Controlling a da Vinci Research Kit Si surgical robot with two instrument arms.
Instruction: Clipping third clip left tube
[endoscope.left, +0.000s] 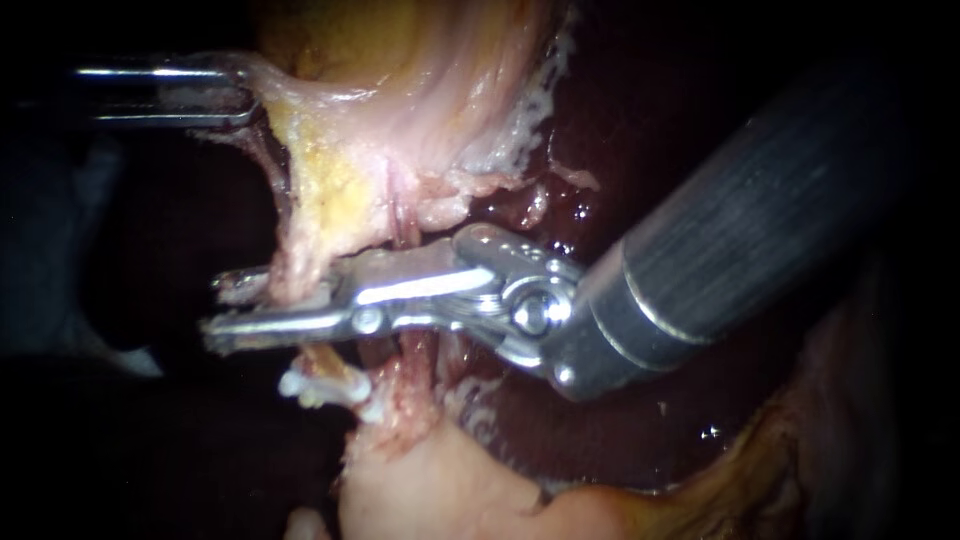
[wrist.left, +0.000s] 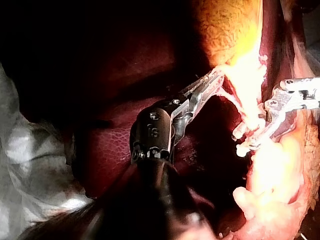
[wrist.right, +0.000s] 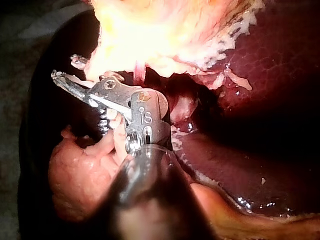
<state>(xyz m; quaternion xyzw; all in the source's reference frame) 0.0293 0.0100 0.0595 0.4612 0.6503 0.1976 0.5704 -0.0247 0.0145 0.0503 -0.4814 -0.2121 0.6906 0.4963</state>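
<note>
My right instrument has its jaws part open astride the left tube, with a narrow gap showing between their tips, just above a white clip that sits on that tube. My left instrument, well above, has its jaws closed on a fold of the gallbladder, stretched taut, with dark liver behind.

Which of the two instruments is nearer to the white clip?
The right instrument: its tip lies just above the white clip. The left instrument is far higher, gripping tissue at the upper left.
</note>
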